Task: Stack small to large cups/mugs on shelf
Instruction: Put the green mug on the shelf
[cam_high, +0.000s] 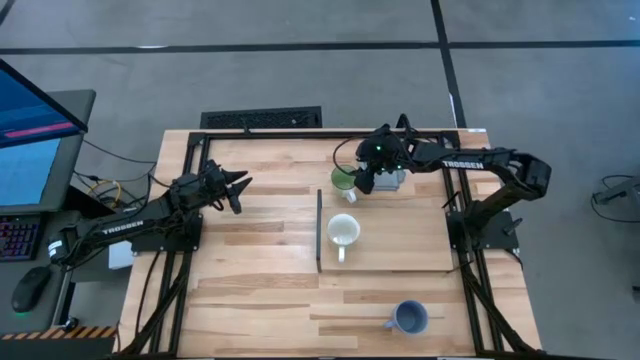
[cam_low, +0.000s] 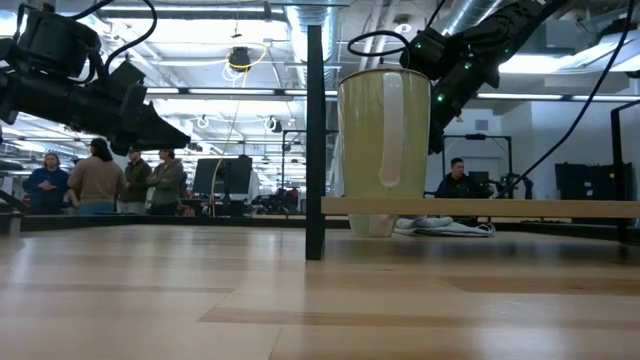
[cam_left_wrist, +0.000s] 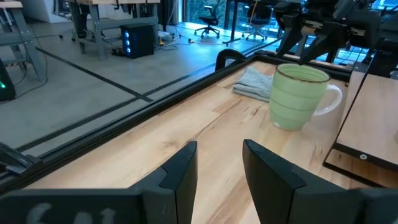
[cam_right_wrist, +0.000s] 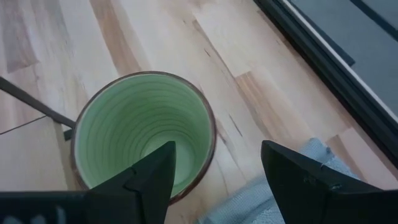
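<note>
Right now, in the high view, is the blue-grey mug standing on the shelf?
No. The blue-grey mug stands on the tabletop, apart from the shelf.

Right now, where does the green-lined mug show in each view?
High view: green-lined mug off the shelf's far corner, under the right hand.
Low view: mug near the centre.
Left wrist view: mug ahead.
Right wrist view: mug below.
Shared landmark: grey cloth beside it.

Black arms — white TROSSEN lettering.
</note>
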